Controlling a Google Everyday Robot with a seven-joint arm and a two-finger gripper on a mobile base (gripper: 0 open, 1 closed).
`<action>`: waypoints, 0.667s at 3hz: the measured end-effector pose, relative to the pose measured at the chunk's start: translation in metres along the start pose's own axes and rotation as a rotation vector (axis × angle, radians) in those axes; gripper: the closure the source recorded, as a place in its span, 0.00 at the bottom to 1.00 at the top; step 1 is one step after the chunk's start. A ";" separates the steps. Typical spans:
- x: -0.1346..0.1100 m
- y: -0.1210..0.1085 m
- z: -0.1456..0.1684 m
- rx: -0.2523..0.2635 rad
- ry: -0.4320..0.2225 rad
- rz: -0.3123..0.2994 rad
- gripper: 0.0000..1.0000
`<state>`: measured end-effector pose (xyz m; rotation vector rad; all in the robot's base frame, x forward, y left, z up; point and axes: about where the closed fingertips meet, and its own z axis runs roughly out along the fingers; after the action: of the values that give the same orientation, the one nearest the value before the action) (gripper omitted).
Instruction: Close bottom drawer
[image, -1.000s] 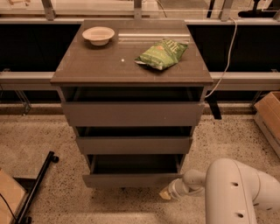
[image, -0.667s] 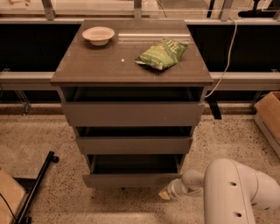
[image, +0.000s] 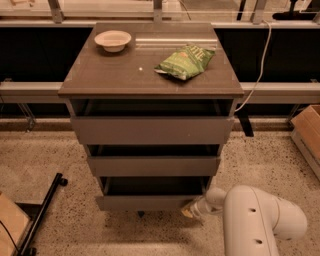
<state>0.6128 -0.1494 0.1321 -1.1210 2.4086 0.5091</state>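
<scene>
The bottom drawer (image: 150, 201) is the lowest of three in the grey-brown cabinet (image: 151, 75). It stands pulled out a little, with its dark interior showing behind the flat front. The middle drawer (image: 153, 165) and the top drawer (image: 151, 130) above it also stand slightly out. My gripper (image: 191, 210) is low at the right end of the bottom drawer's front, at or against its corner. My white arm (image: 255, 222) reaches to it from the lower right.
On the cabinet top lie a white bowl (image: 113, 40) and a green chip bag (image: 186, 61). A black stand (image: 42, 215) lies on the speckled floor at the left. A cardboard box (image: 307, 135) stands at the right. A white cable (image: 257, 70) hangs behind the cabinet.
The gripper has stayed at the drawer's right corner. The bottom drawer appears to stand slightly further in than before.
</scene>
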 end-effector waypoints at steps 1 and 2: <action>0.001 0.000 0.000 0.000 0.000 0.000 0.58; 0.001 0.003 0.002 -0.004 0.001 0.000 0.34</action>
<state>0.6105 -0.1478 0.1306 -1.1226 2.4096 0.5134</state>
